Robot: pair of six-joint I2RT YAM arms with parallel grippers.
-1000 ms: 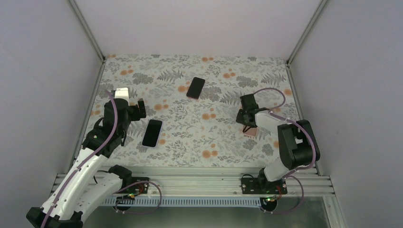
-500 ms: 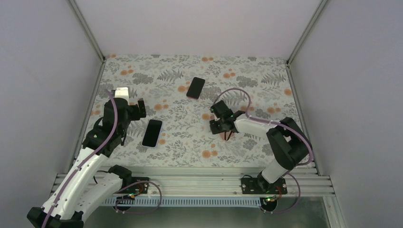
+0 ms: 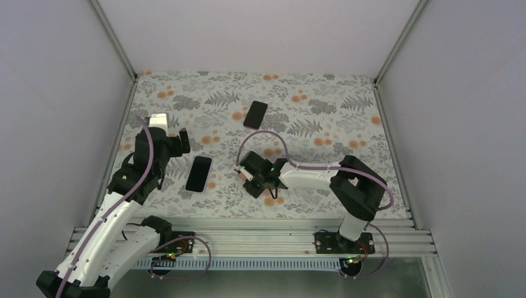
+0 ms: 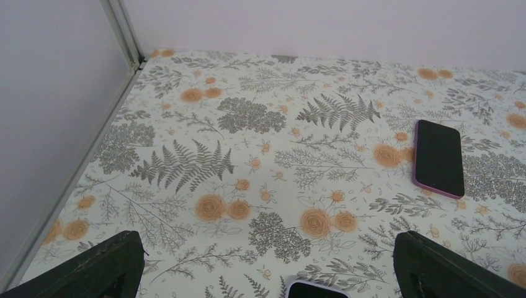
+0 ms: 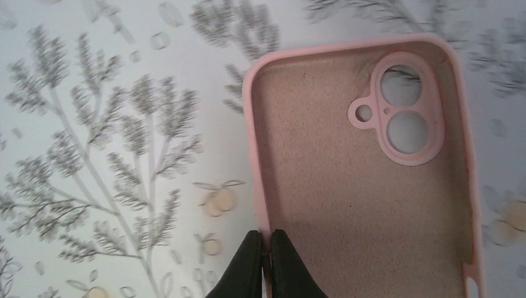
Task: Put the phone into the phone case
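Note:
My right gripper (image 5: 266,239) is shut on the left side wall of a pink phone case (image 5: 360,186). The case lies inner side up, its camera cut-outs at the far end. From above, this gripper (image 3: 248,177) sits low over the middle of the mat, with only a pink sliver of the case (image 3: 240,174) showing. A black phone (image 3: 198,174) with a pale rim lies flat just left of it. My left gripper (image 3: 172,133) hangs open above and left of that phone, whose top edge (image 4: 316,289) shows between the wide-apart fingers (image 4: 93,268).
A second dark phone (image 3: 255,115) with a pink-purple rim lies further back; it also shows at the right of the left wrist view (image 4: 439,158). Grey walls with metal posts (image 3: 115,40) close in the floral mat (image 3: 322,105). A rail (image 3: 248,239) runs along the near edge.
The right arm has swept leftward across the mat with the pink case, from the right side to the middle beside the near phone. The left arm has not moved.

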